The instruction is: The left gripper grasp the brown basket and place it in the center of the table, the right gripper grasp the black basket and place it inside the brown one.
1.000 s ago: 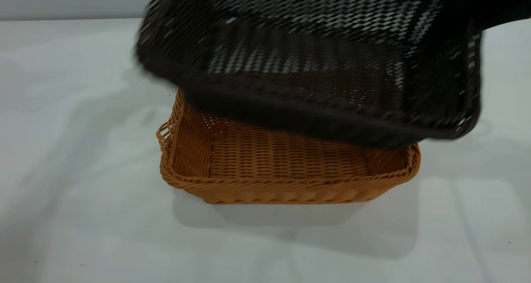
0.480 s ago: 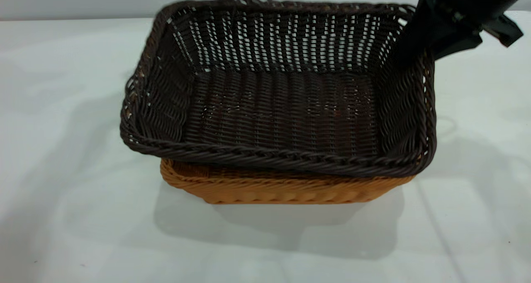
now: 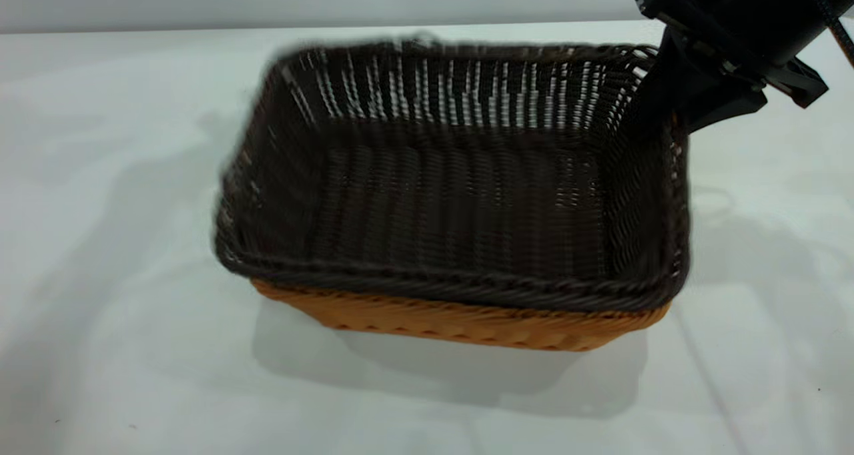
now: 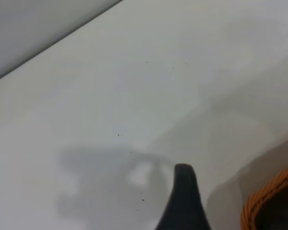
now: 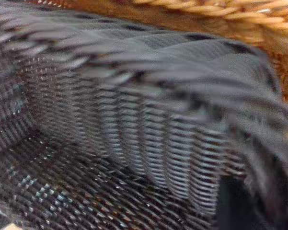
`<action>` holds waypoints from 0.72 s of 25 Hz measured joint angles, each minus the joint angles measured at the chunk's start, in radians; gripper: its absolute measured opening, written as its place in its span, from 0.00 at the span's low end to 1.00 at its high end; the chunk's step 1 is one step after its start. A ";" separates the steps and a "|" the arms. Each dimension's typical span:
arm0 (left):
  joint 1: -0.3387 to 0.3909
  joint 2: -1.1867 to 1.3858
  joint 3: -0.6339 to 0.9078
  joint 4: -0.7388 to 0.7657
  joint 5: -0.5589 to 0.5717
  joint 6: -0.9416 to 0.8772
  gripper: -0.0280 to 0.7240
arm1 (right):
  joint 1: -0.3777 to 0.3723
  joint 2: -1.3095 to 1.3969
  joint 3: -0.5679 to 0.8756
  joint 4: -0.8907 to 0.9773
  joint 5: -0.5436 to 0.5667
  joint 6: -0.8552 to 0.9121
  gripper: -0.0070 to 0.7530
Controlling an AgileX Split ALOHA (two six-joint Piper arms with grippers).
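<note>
Lower now, the black basket (image 3: 460, 188) has sunk into the brown basket (image 3: 460, 321) on the counter (image 3: 120, 241). Right hand (image 3: 657, 98) sits at its far corner, grip impossible to tell; left hand (image 4: 184, 201) hovers apart, its opening unseen.

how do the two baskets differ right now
The black basket is very dark brown-black; the brown basket is orange-tan. The black basket sits on top, nested in the brown one, its whole inside showing; of the brown one only a strip of near wall shows below it. The right gripper is at the black basket's far right corner; nothing grips the brown one, which rests on the table. Both are rectangular woven wicker with braided rims.
</note>
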State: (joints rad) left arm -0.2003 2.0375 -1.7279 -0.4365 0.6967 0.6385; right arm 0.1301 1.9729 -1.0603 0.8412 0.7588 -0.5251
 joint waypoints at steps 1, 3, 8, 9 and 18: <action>0.000 0.000 0.000 0.000 0.002 0.000 0.72 | 0.000 0.000 0.000 0.000 -0.005 0.000 0.30; 0.000 0.000 0.000 -0.001 0.007 0.000 0.72 | 0.000 0.000 0.000 0.000 -0.009 0.000 0.44; 0.000 -0.015 0.000 0.000 0.018 0.000 0.72 | -0.019 -0.019 -0.006 0.002 0.013 -0.030 0.69; 0.000 -0.029 0.000 0.002 0.020 0.000 0.72 | -0.032 -0.038 -0.014 0.001 0.029 -0.036 0.72; 0.000 -0.261 0.000 0.002 0.147 -0.008 0.72 | -0.075 -0.414 -0.055 0.004 0.127 -0.056 0.76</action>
State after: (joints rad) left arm -0.2003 1.7764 -1.7279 -0.4350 0.8438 0.6307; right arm 0.0554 1.5585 -1.1154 0.8455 0.8857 -0.5815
